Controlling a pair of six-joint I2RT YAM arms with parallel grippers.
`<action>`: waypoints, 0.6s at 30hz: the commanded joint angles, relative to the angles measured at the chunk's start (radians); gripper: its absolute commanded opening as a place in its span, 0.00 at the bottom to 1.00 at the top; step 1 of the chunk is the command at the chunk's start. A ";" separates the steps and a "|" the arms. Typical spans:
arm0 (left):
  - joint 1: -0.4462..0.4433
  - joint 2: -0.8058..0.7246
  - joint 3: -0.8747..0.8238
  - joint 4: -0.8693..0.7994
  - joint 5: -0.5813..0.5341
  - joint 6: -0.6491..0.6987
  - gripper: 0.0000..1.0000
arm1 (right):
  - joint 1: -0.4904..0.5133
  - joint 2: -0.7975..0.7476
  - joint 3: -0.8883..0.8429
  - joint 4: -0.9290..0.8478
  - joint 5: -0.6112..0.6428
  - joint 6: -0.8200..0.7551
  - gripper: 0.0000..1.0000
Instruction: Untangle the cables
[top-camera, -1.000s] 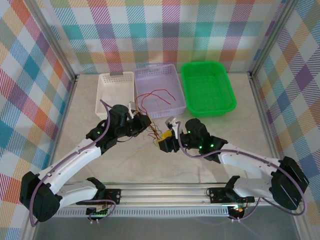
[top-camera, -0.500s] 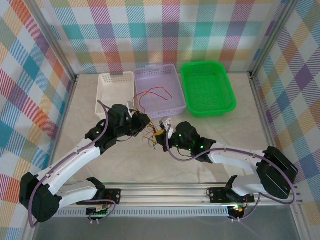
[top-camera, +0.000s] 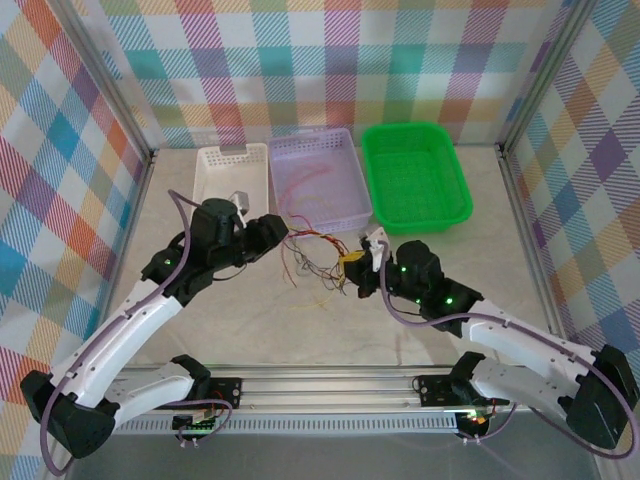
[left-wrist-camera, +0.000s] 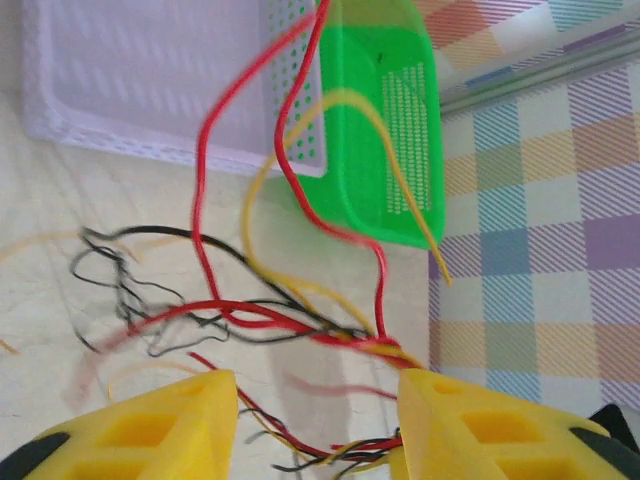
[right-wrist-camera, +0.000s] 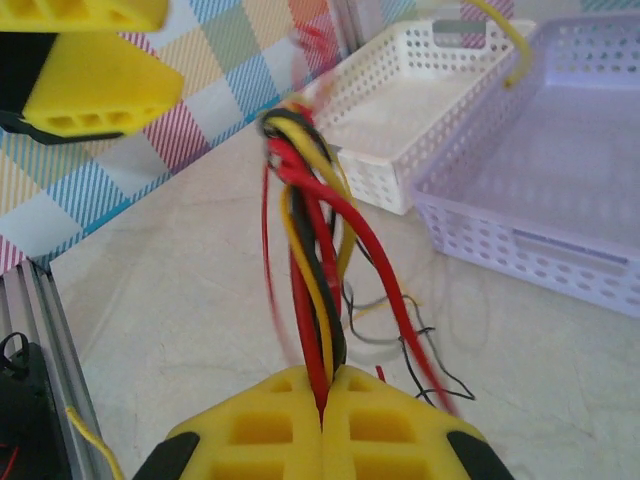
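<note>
The right tool (right-wrist-camera: 322, 388) pinches the cables (right-wrist-camera: 310, 230) in one tight bundle, their tangle hanging over the bench (top-camera: 240, 320) before the purple basket (top-camera: 340, 150); the left tool (left-wrist-camera: 318, 400) stands spread beside them. Better to close on one loose red strand (left-wrist-camera: 205, 170) — then draw apart slowly.

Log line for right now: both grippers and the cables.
left gripper: open, cables across its gap | right gripper: shut on cables | tangle: in the air between grippers, near purple basket
</note>
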 joint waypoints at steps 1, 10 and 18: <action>0.029 -0.014 0.038 -0.082 -0.011 0.066 0.52 | -0.011 -0.032 0.025 -0.100 -0.121 0.026 0.00; 0.043 -0.043 -0.112 0.067 0.169 0.046 0.59 | -0.099 -0.114 0.028 -0.093 -0.336 0.079 0.00; 0.040 -0.032 -0.227 0.165 0.247 0.111 0.59 | -0.148 -0.116 0.052 -0.099 -0.487 0.111 0.00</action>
